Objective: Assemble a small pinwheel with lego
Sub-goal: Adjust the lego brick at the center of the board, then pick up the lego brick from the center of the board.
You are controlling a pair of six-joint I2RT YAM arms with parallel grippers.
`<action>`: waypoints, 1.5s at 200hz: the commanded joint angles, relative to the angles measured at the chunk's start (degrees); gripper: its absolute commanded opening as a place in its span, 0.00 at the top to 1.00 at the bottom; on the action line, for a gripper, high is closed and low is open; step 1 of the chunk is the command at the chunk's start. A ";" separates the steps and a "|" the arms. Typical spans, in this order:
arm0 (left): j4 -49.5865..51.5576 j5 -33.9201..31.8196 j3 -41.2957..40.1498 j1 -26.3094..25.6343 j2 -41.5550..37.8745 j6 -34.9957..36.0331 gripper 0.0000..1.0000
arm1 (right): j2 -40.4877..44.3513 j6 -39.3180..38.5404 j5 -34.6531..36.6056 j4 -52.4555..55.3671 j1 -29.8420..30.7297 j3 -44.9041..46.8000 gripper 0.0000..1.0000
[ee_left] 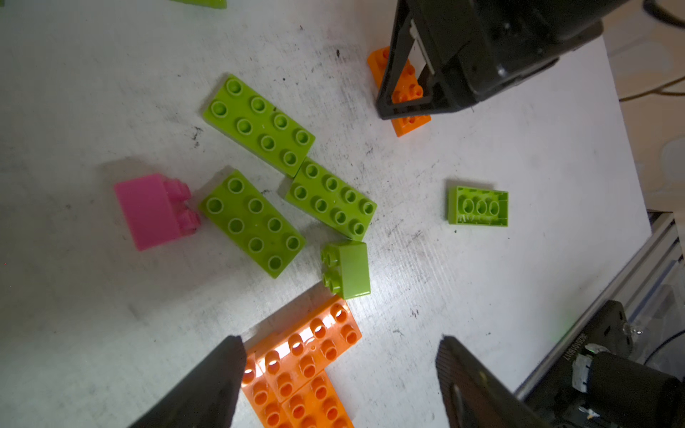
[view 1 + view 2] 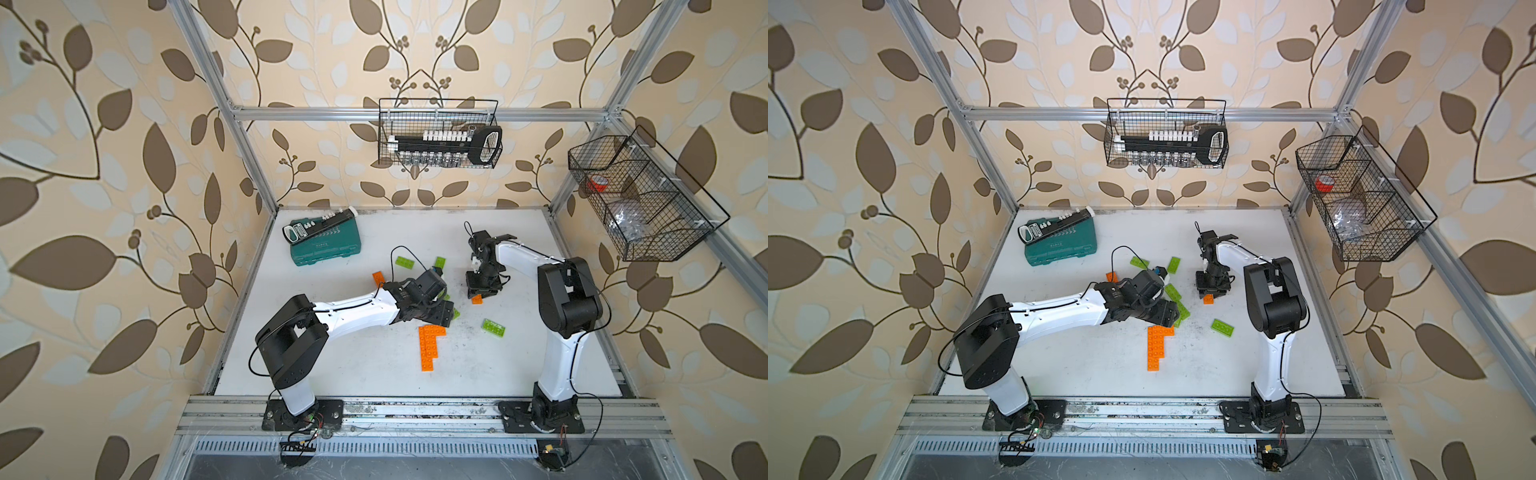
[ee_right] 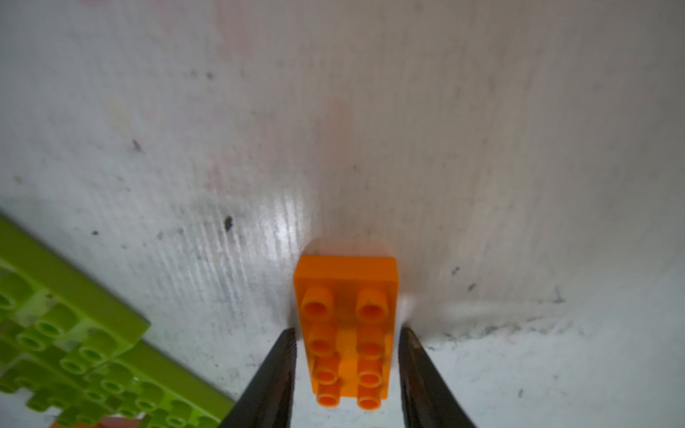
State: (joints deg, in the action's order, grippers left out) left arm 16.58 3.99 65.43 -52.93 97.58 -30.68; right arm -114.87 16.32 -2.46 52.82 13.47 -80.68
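Lego bricks [image 2: 493, 327] of studded plastic lie scattered on the scuffed white desk [image 2: 353, 365]. The right pincer [image 3: 346, 333] straddles a lone orange two-by-four brick [image 3: 346, 272] lying studs up, its jaws narrowly apart with a sliver of desk showing on each side. The left pincer [image 1: 339, 339] hangs wide and empty above an L-shaped slab of joined orange bricks [image 1: 304, 363], near three lime green two-by-four bricks [image 1: 259, 124] and a small pink brick [image 1: 152, 211] tipped on its side.

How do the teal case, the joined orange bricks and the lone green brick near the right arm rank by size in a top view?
Largest: teal case.
Then: joined orange bricks.
Smallest: lone green brick.
The gaps are clear.
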 commanded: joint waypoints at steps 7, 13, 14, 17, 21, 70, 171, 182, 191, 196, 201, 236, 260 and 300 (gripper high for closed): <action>-2.30 -1.21 -3.02 -0.17 -4.76 -1.86 0.16 | 4.92 1.94 -0.82 -0.97 -0.29 1.98 0.42; -2.98 -1.11 -3.76 -0.09 -5.34 -2.11 0.16 | 6.14 2.36 -0.26 -1.41 -0.28 2.78 0.42; -3.10 -1.10 -3.92 -0.08 -5.49 -2.19 0.16 | 6.37 2.47 -0.17 -1.45 -0.24 2.89 0.42; -3.61 -0.89 -4.27 -0.03 -5.88 -2.34 0.16 | 6.99 2.61 0.15 -1.75 -0.22 3.39 0.42; -4.17 -0.64 -4.83 0.08 -6.23 -2.44 0.16 | 7.77 2.97 0.51 -2.09 -0.22 4.03 0.43; -9.08 2.50 -4.13 1.42 -5.74 -1.65 0.16 | 10.32 3.91 4.75 -3.08 -0.21 8.08 0.69; -5.13 2.71 6.21 1.42 0.65 2.96 0.17 | 7.12 3.13 2.39 -2.54 -0.23 7.39 0.82; -5.28 2.84 5.91 1.42 0.51 2.77 0.17 | 6.86 3.05 2.25 -2.46 -0.21 7.25 0.82; -5.46 2.87 5.60 1.42 0.35 2.65 0.17 | 6.58 3.03 2.22 -2.38 -0.21 7.13 0.83; -5.52 2.86 5.50 1.42 0.37 2.62 0.17 | 6.52 3.02 2.33 -2.29 -0.25 7.08 0.83; -5.50 2.82 5.45 1.42 0.33 2.64 0.17 | 6.46 3.04 2.45 -2.20 -0.20 7.10 0.83; -5.42 2.86 5.33 1.38 0.35 2.53 0.17 | 5.59 3.11 3.46 -1.75 -0.09 6.94 0.84; -5.50 2.77 5.10 1.42 0.33 2.32 0.17 | 5.04 3.18 4.27 -1.58 0.25 6.77 0.84; -5.94 2.73 4.28 1.42 0.22 2.08 0.17 | 4.32 2.96 5.61 -1.40 0.75 6.43 0.84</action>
State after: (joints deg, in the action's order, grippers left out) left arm 11.31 6.00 70.46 -52.03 98.02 -28.69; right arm -108.55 19.86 1.17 49.98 13.74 -73.56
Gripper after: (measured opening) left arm 0.831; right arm 0.158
